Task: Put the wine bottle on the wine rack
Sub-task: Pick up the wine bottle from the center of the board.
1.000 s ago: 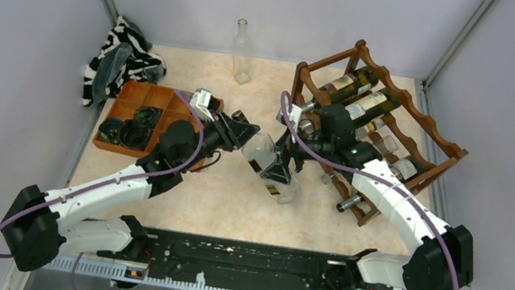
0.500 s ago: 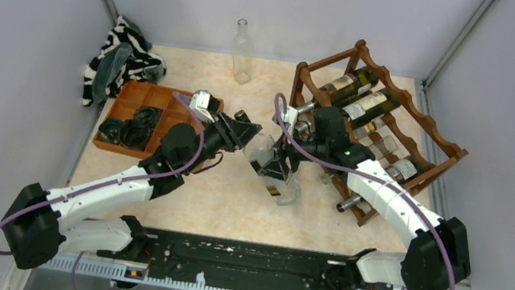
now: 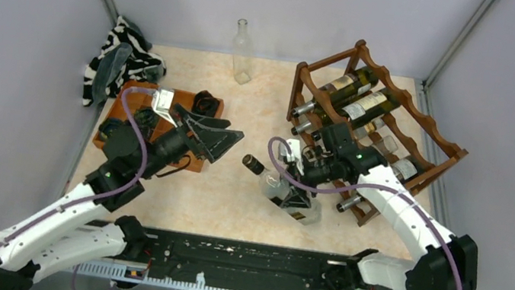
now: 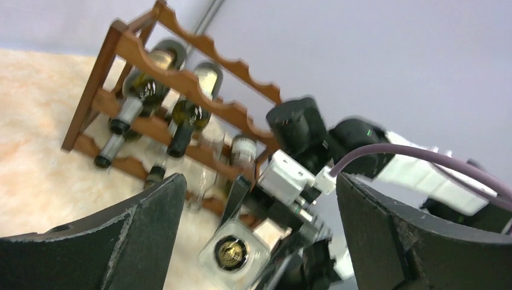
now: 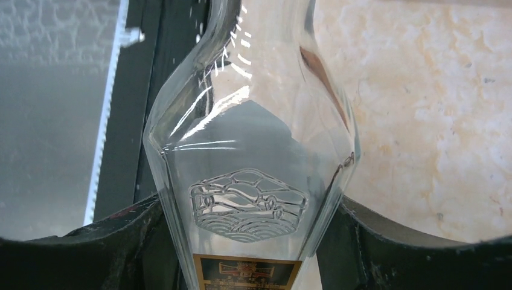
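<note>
The bottle (image 3: 272,182) is clear glass with a squared shoulder, an embossed emblem on its face and a dark round cap (image 3: 251,163). I see it tilted over the mottled beige table (image 3: 230,202), just in front of the rack (image 3: 406,109), with the cap toward the left arm. I cannot tell whether it touches the table. The rack is dark reddish wood with scalloped rails, and dark bottles (image 3: 348,85) lie in its upper tiers.

The right gripper (image 5: 250,208) clamps the bottle's body, one black finger (image 5: 121,241) on each side. The left gripper (image 3: 227,147) stands wide open, holds nothing and is apart from the cap.

A second ago the left gripper was closed at the neck end and the right jaws were wider. Since then the left has let go and drawn back, and the bottle has shifted toward the bases.
</note>
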### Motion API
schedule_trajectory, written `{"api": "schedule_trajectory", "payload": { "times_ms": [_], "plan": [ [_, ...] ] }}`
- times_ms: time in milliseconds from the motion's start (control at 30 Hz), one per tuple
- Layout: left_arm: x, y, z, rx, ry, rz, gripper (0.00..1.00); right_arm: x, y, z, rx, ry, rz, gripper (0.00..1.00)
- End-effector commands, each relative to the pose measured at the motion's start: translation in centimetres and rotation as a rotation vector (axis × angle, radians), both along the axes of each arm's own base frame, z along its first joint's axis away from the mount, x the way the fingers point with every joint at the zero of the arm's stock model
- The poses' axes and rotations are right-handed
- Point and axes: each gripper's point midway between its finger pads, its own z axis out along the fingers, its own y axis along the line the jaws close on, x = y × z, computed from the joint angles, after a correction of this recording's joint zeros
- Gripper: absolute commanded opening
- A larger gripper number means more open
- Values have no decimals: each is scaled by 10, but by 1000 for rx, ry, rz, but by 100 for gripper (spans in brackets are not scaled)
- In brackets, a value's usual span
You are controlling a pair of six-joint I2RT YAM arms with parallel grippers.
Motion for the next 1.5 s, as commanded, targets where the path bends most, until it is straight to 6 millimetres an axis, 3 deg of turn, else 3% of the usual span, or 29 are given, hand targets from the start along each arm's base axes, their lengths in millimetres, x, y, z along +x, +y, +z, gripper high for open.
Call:
{"api": "schedule_trajectory", "payload": {
  "times_ms": [0,100,267,400,633,1100,1467],
  "plan": [
    [-26,5,-28,266,39,-99,98,-7,-15,38,8,-275,151,0],
    [-36,2,-31,315,89,-169,97,-8,-23,43,-45,-373,209,0],
    [-56,-24,-51,325,226,-419,96,-10,-32,45,-104,-491,276,0],
    [-64,-37,-67,325,363,-562,97,-13,-31,46,-138,-548,328,0],
    [-84,-53,-99,314,580,-786,99,0,-25,49,-238,-639,321,0],
    [-92,-69,-130,290,765,-908,87,11,-24,47,-363,-710,318,0],
    [-103,-79,-153,328,850,-929,75,19,-8,50,-432,-747,313,0]
  ]
}}
